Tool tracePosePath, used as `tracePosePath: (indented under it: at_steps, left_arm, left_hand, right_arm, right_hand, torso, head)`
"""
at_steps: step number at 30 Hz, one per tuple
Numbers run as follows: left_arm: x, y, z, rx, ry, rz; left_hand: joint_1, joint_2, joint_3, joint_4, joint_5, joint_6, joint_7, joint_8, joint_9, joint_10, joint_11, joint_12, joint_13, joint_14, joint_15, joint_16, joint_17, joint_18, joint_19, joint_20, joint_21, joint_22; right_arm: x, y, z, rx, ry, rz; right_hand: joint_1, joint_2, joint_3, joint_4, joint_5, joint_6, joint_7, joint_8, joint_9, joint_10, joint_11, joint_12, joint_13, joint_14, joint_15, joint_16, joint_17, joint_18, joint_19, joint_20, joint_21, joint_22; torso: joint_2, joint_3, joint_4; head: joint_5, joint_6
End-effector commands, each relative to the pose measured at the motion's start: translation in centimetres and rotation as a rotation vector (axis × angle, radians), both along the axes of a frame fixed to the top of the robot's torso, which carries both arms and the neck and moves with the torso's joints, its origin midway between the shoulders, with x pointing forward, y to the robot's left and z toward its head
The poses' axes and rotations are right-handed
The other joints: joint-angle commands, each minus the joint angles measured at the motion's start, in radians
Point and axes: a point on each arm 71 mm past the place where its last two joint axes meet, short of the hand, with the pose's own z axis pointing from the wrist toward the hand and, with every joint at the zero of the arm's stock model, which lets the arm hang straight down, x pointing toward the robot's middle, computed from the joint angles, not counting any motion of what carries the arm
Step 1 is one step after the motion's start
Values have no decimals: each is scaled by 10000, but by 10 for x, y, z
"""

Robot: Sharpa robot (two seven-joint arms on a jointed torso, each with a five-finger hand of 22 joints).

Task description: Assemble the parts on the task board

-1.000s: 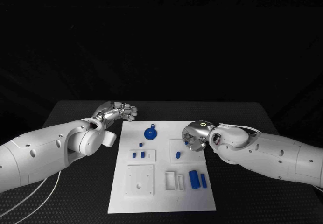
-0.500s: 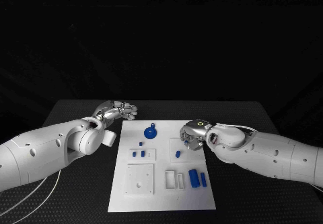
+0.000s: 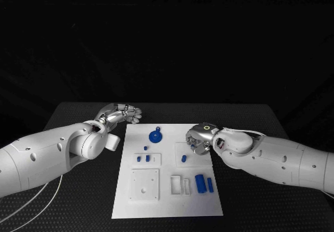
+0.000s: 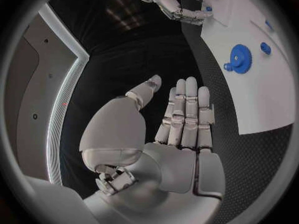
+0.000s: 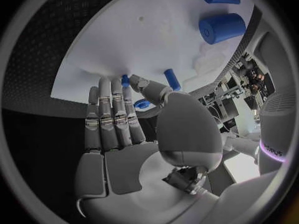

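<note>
Both robot hands empty beside the task board.
Head view: we saw the task board (image 3: 167, 193) mid-bench, parts (image 3: 201, 184) on it, left robot hand (image 3: 119, 115) curled at its far left corner, right robot hand (image 3: 198, 140) over its right edge. Left wrist view: fingers (image 4: 187, 114) straight, holding nothing. Right wrist view: fingers (image 5: 115, 119) extended, empty, above the board.

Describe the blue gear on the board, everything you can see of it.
The blue gear is a flat toothed disc of what looks like plastic, with a small round tab sticking out from its rim. It lies flat on the white board near the far edge, roughly mid-width, apart from the smaller blue pieces nearer the robot. The left wrist view shows its teeth and raised centre. Nothing touches it; both hands are off to its sides.
</note>
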Motion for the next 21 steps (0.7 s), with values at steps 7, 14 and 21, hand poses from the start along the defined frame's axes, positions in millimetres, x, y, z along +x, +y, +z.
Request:
tracePosePath:
  at_steps: [7, 14, 21]
  left_arm:
    - [-1, -3, 1, -101, 18, -193]
    - [-1, -2, 1, -88, 19, -176]
    - [-1, -3, 1, -89, 9, -171]
  left_hand:
    - [-14, -38, 6, -82, 13, -76, 17, -12, -8, -58, -5, -34, -21, 17, 73, -76, 50, 7, -46, 20, -40, 10]
    - [8, -42, 11, -102, 15, -75, 17, -6, -7, -58, -4, -35, -25, 19, 75, -95, 71, 6, -50, 23, -44, 13]
    - [24, -33, 18, -113, 18, -75, 17, -2, -7, -57, -3, -34, -27, 21, 77, -110, 88, 5, -50, 25, -45, 16]
  right_arm:
    - [-10, -4, -23, -1233, 603, 40]
    - [-11, -6, -23, -1171, 388, 56]
    - [-12, -4, -19, -768, -9, 133]
  right_hand:
    - [222, 167, 348, -479, 45, 386, -140, 95, -4, 405, -136, 95, 158, 275, -125, 146, 388, 135, 377, -33, -4, 101]
    - [215, 131, 501, -565, 141, 580, -210, 115, -13, 589, -207, 117, 268, 416, -186, 183, 621, 135, 568, -90, 1, 147]
    - [191, 55, 607, -535, 258, 727, -264, 136, -3, 738, -268, 141, 373, 547, -238, 206, 807, 135, 748, -142, 20, 185]
  torso:
    - [-4, 0, -6]
    - [-1, 3, -9]
    - [5, 4, -1]
  head:
    - [-53, -12]
    - [-74, 2]
    - [-89, -2]
